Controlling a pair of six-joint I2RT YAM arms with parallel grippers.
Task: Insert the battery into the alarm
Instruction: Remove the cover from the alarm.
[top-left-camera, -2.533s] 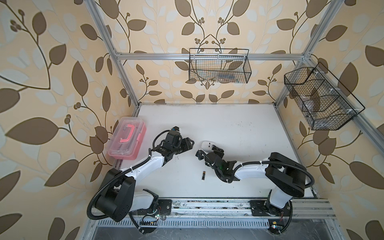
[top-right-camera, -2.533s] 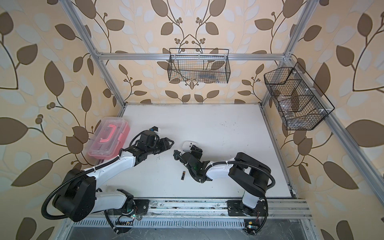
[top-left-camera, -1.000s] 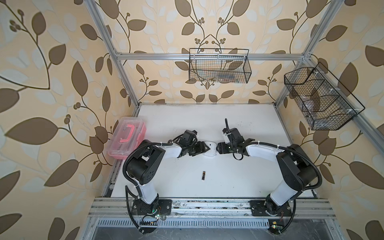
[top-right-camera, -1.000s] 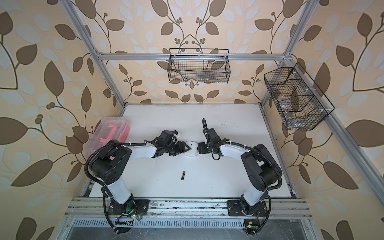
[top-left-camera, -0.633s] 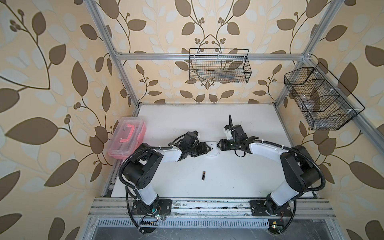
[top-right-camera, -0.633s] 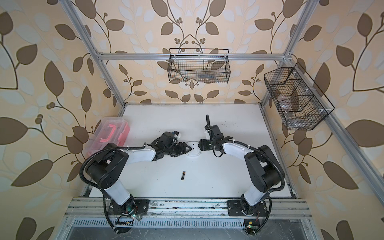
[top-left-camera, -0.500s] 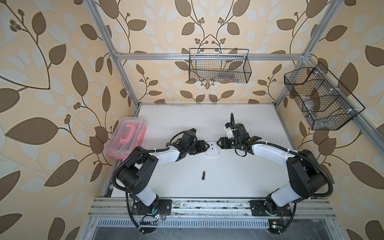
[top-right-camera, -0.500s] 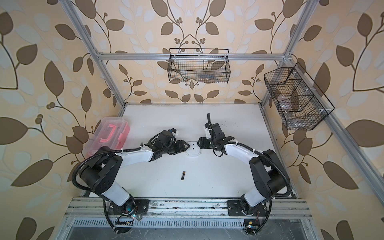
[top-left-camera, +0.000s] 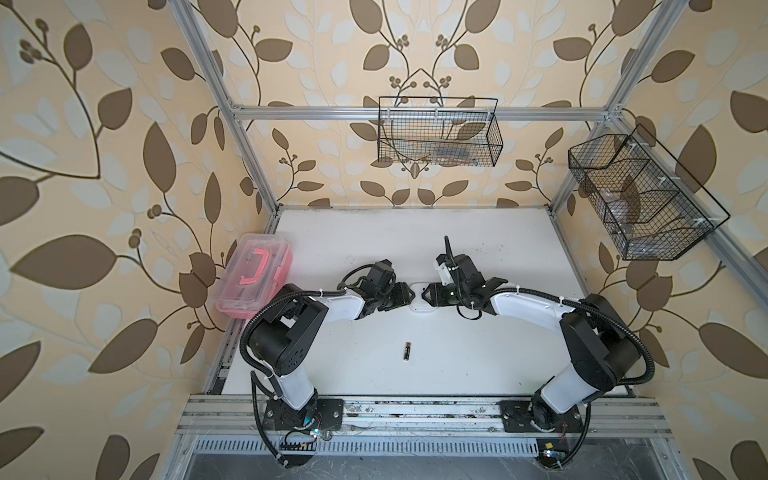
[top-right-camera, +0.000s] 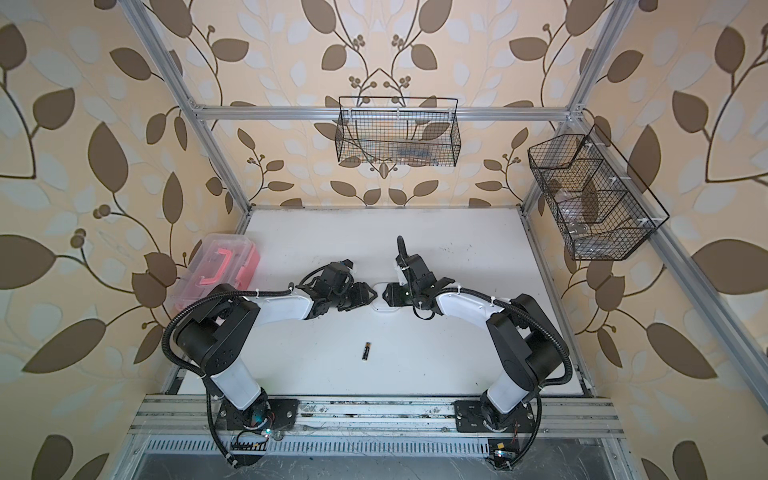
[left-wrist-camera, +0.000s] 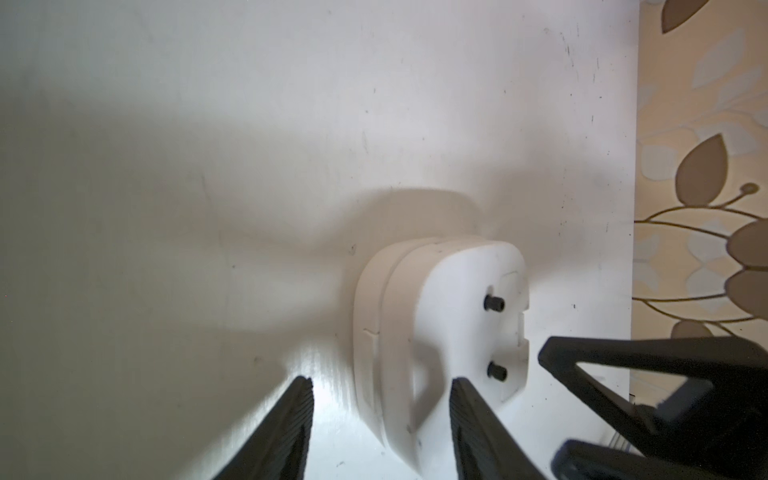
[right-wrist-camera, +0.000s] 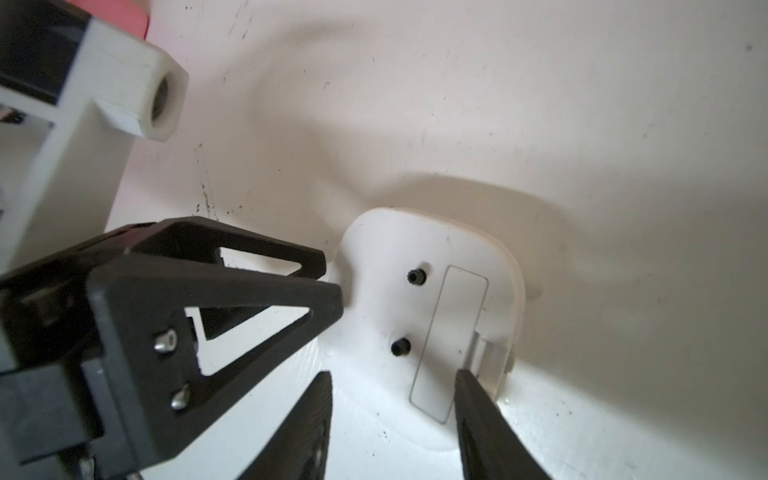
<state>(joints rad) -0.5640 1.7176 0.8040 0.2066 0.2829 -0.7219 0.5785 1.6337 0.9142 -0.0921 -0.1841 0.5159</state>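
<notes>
The right gripper (right-wrist-camera: 395, 374) stands with its 2 black ribbed fingers parted across one end of the small white plastic rounded-square alarm (right-wrist-camera: 436, 291), gripping nothing that shows. The left gripper (left-wrist-camera: 380, 382) is likewise parted, straddling the opposite rim with a clear gap beside 1 finger. The step in hand looks like steadying the alarm and opening its battery compartment. To do it well, the left jaws should close gently on the rim and hold the body flat, while the right fingertip (right-wrist-camera: 473, 403) works at the small latch tab (right-wrist-camera: 484, 351) at the end of the long rectangular cover (right-wrist-camera: 451, 332), prying rather than shoving the whole clock. The shell is smooth, hard and probably slippery, lying back-up on the glossy white table (top-left-camera: 374, 241), with 2 small black knobs (right-wrist-camera: 417, 276) beside the cover. The slim black cylindrical battery with a copper band (top-left-camera: 407, 351) lies loose nearer the arm bases, well apart from the alarm and untouched.
</notes>
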